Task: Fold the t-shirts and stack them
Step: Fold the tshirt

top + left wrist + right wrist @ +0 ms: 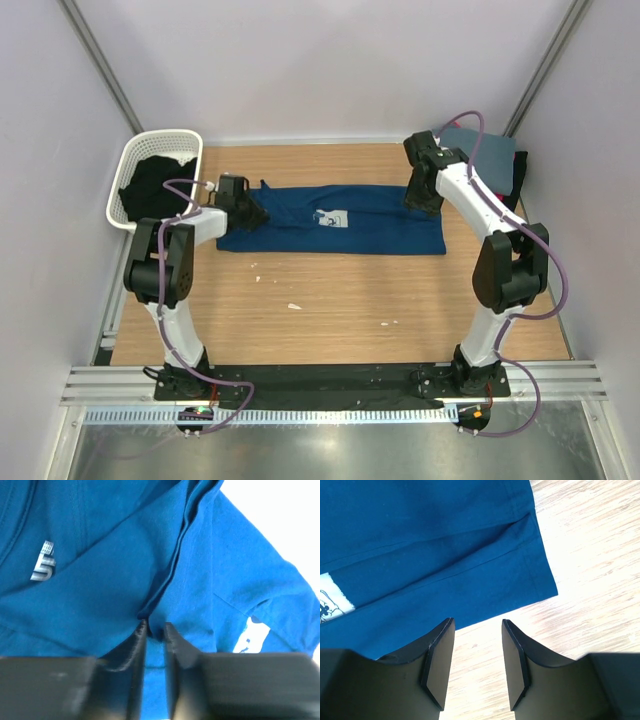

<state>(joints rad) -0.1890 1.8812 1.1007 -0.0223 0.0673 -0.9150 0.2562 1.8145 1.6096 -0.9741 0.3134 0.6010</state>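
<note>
The navy t-shirt (pixel 340 222) lies as a long band mid-frame. Left gripper (pixel 155 627) appears clamped on its cloth ridge; right gripper (pixel 478 624) gapes above the hem corner.

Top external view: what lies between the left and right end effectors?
The navy t-shirt, laid flat on the table, spans the stretch from left end effector to right end effector; the top external view shows it.
</note>
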